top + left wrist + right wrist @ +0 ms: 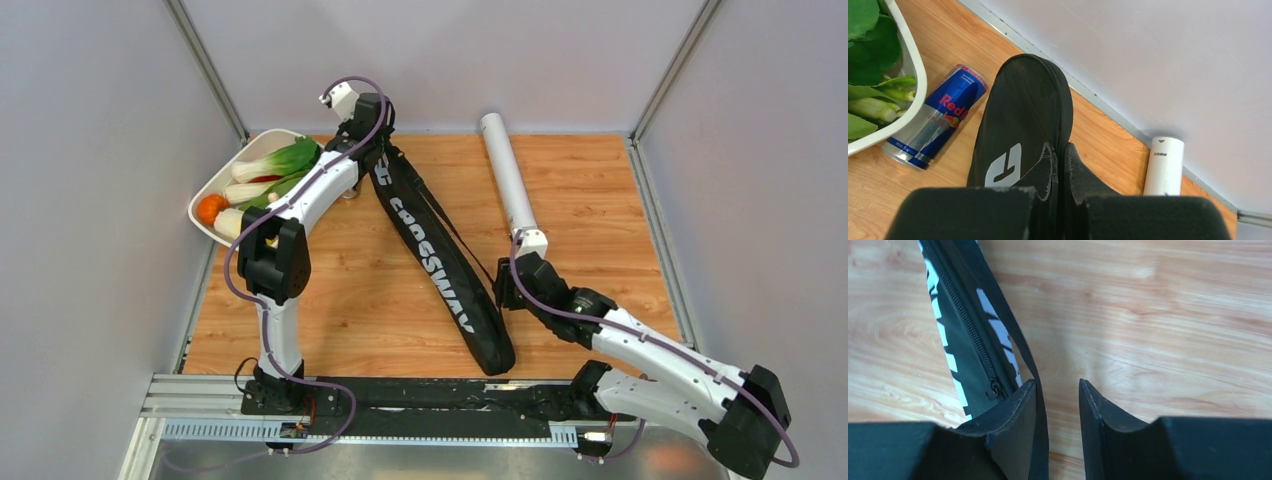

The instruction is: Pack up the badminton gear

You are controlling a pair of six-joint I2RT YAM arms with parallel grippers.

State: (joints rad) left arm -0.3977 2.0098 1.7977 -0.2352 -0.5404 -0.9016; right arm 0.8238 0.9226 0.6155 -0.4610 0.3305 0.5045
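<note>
The black "CROSSWAY" racket bag (440, 265) lies diagonally across the wooden table. My left gripper (372, 150) is at the bag's far end and is shut on the bag's thin edge (1023, 110), the fingertips (1050, 162) pinched together. My right gripper (503, 292) is by the bag's right side near its lower end, open, low over the wood. The bag's thin black strap (1018, 345) runs along the inside of its left finger (1018, 410), and the zipper pull (994, 388) lies just left of it. The white tube (508, 175) lies at the back. Rackets and shuttlecocks are out of view.
A white tray (203, 205) of vegetables stands at the back left. A blue-silver drink can (938, 117) lies between the tray (915, 75) and the bag's end. The white tube's end (1164, 165) is close to the back wall. Grey walls enclose the table.
</note>
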